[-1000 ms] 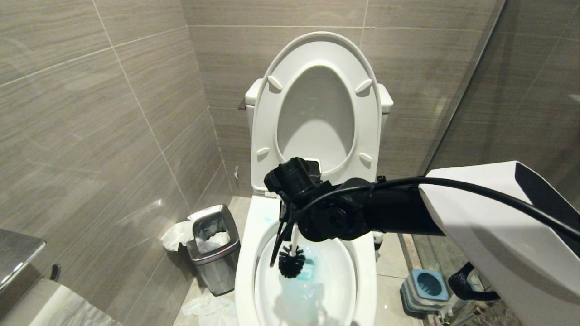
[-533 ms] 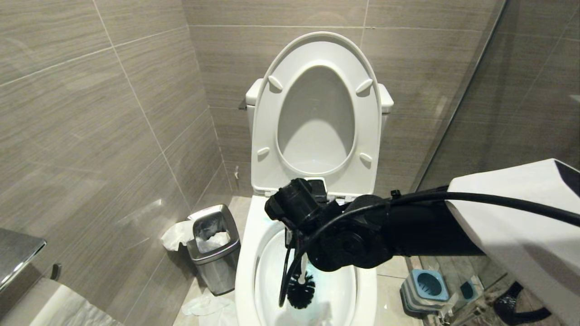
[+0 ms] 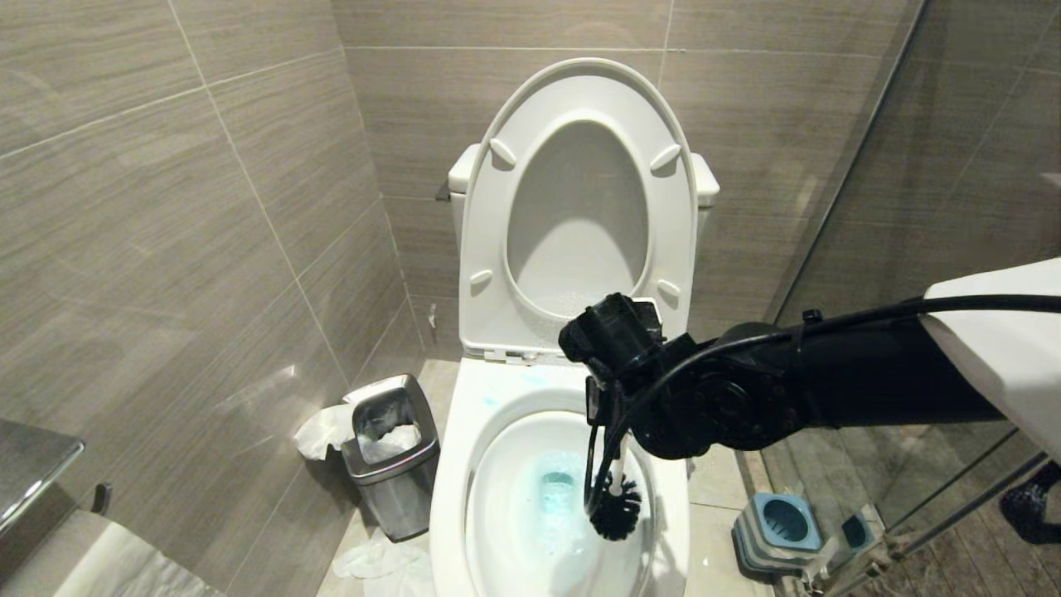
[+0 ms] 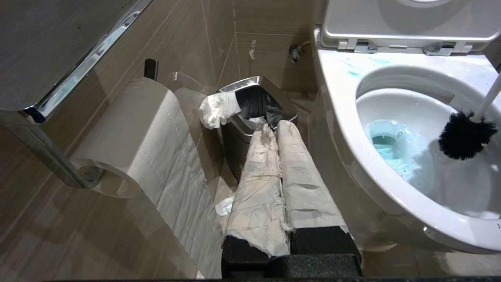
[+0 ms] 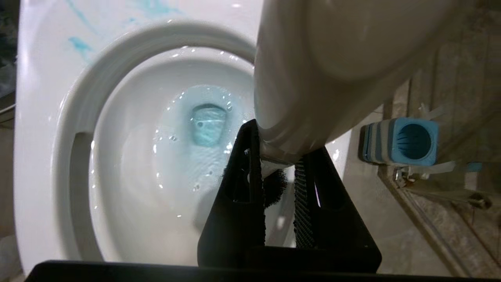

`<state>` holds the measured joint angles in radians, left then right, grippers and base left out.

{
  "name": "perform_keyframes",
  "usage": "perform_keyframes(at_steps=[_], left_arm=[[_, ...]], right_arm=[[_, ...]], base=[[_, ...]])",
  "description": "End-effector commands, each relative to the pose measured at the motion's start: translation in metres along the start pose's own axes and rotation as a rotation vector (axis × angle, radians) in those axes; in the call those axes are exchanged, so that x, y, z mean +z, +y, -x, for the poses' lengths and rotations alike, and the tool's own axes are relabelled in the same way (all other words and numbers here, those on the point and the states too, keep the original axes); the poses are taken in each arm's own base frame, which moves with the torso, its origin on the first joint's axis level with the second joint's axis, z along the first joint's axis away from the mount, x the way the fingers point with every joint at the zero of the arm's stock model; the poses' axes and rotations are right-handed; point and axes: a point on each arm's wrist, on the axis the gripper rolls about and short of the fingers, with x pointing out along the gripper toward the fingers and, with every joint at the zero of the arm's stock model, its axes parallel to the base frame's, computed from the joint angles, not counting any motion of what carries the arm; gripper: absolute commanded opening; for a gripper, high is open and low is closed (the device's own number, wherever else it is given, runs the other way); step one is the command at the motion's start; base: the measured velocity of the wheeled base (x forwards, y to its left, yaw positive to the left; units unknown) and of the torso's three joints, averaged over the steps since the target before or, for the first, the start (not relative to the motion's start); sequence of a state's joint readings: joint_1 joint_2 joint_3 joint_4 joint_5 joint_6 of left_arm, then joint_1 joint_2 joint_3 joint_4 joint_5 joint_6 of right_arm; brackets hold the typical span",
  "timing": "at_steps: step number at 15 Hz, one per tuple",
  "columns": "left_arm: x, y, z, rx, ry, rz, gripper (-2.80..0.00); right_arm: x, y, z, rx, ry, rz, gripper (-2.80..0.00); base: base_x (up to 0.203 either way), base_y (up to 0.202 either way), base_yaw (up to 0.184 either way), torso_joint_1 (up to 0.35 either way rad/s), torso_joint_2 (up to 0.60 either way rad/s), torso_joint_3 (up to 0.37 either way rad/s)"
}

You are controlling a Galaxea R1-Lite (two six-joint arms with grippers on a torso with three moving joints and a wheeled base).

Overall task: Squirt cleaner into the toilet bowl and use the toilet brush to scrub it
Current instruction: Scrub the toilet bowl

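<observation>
The white toilet bowl (image 3: 497,497) stands open below me, with blue-tinted water (image 3: 557,491) at its drain. My right gripper (image 3: 611,414) reaches over the bowl's right side, shut on the toilet brush's white handle (image 5: 332,58). The brush's black bristle head (image 3: 615,514) rests against the bowl's inner right wall. From the right wrist, the gripper (image 5: 280,145) clamps the handle between its black fingers, with the bristles (image 5: 274,190) just beyond. My left gripper (image 4: 274,126) is parked low beside the bowl, its paper-wrapped fingers shut on nothing. The cleaner is out of view.
The seat and lid (image 3: 580,207) stand raised against the tank. A small steel waste bin (image 3: 391,452) with tissue sits left of the toilet. The square blue-grey brush holder (image 3: 779,531) stands on the floor at right, by a glass partition. A paper roll (image 4: 129,129) hangs on the left wall.
My right arm has swept the brush head from the bowl's middle left, toward the near side, then across to the right wall. The left arm has not moved.
</observation>
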<state>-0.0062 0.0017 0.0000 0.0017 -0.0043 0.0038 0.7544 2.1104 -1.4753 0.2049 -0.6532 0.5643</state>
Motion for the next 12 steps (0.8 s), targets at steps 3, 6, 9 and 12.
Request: perform_keyframes(at_steps=[3, 6, 9, 12], left_arm=[[0.0, 0.0, 0.0, 0.001, 0.0, 0.001, -2.8], [0.0, 0.0, 0.0, 0.001, 0.0, -0.001, -2.8], [0.0, 0.0, 0.0, 0.001, 0.0, 0.0, -2.8], [0.0, 0.0, 0.0, 0.0, 0.0, 0.0, -2.8]], right_arm=[[0.009, 0.014, -0.027, -0.017, -0.025, -0.006, -2.8], [0.016, 0.04, -0.039, 0.014, -0.072, 0.004, -2.8], [0.014, 0.075, -0.023, 0.103, -0.112, 0.053, -2.8], [-0.005, 0.099, 0.005, 0.168, -0.099, 0.109, -2.8]], base=[[0.0, 0.0, 0.0, 0.0, 0.0, 0.0], [0.0, 0.0, 0.0, 0.0, 0.0, 0.0], [0.0, 0.0, 0.0, 0.0, 0.0, 0.0], [0.0, 0.0, 0.0, 0.0, 0.0, 0.0]])
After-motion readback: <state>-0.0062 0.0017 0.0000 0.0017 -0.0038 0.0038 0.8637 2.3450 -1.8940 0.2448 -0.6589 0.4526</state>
